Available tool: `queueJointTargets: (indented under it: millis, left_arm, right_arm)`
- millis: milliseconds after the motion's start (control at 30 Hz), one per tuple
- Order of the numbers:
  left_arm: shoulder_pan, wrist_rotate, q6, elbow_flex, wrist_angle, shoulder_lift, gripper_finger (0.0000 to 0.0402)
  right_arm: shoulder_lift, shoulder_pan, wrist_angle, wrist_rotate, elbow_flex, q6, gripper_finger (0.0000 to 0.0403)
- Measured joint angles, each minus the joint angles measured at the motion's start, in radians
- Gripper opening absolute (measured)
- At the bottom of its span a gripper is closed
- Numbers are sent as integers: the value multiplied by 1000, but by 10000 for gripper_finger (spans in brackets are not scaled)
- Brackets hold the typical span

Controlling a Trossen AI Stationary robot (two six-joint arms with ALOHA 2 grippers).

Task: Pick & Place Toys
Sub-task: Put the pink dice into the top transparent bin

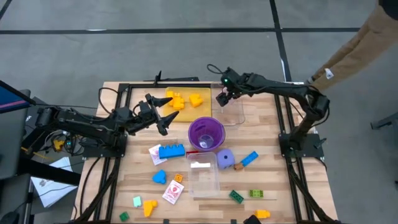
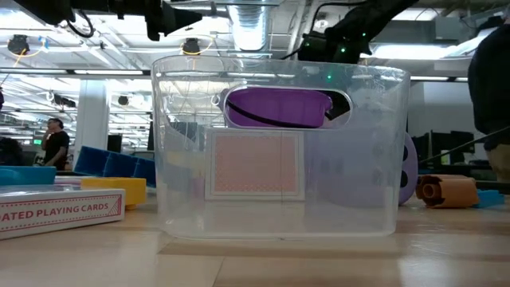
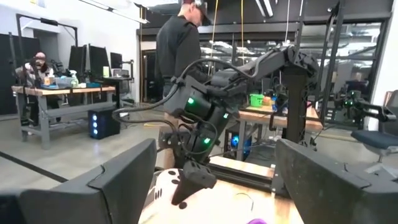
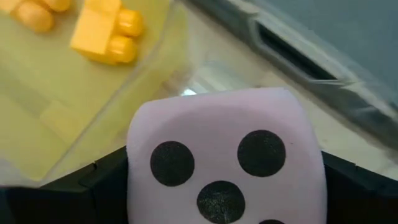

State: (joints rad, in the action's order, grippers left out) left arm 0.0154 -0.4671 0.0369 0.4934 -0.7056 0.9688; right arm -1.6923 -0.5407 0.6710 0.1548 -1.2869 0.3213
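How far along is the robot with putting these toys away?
Done: some yellow plastic bricks lie in the yellow tray. In hand: the right gripper holds a pink black-dotted die by that tray. Left: a blue brick, a purple die and many small pieces on the wooden table.

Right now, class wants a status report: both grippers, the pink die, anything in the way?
Right gripper shut on pink die, over clear tray beside yellow tray. Left gripper open, empty, near purple cup. Nothing in the way.
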Motion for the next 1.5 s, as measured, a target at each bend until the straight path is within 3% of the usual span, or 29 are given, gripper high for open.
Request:
queueJointTargets:
  millis: [133,433,767,1033,1500]
  left_arm:
    - [0,0,1,0,21,0,323]
    - [0,0,3,0,33,0,323]
    - [0,0,3,0,32,0,323]
    - [0,0,3,0,32,0,323]
    - [0,0,3,0,33,0,323]
  right_arm:
    - [3,23,-36,0,0,-2,354]
    - [3,34,-1,-8,0,-317,354]
    - [2,-19,12,-172,0,-558,354]
    - [0,-54,20,-233,0,-687,354]
    - [-170,-92,-3,-249,-1,-798,354]
